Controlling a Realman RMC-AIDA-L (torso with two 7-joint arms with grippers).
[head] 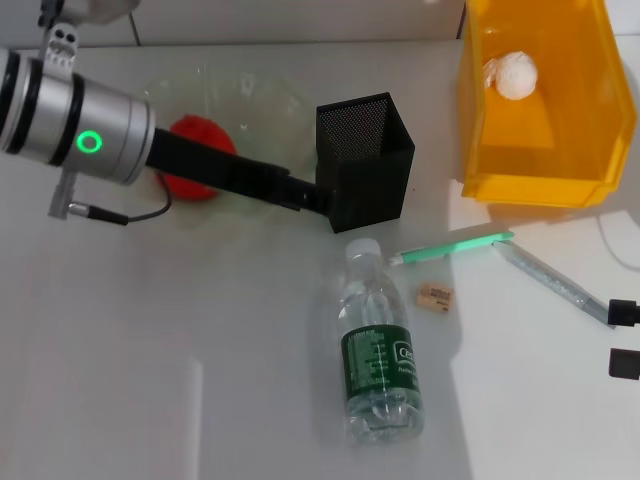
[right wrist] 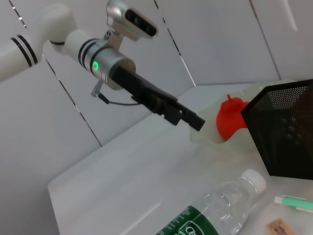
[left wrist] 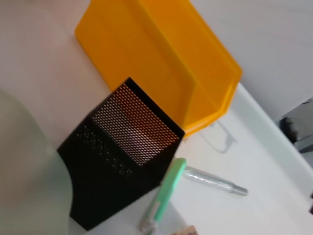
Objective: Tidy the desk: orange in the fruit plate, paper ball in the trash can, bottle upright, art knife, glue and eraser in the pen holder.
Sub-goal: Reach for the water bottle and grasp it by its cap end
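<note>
Counted on the tabletop (head: 200, 380) are one orange (head: 192, 160), one fruit plate (head: 255, 105), one pen holder (head: 365, 160), one trash can (head: 545, 100), one paper ball (head: 512, 75), one bottle (head: 378, 350), one eraser (head: 435, 296), one green-handled art knife (head: 450, 246) and one silvery glue stick (head: 555, 282). Two arms are seen.

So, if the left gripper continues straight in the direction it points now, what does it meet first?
Most likely the pen holder: the left gripper points at its near side, seemingly almost touching, though depth is unclear.
</note>
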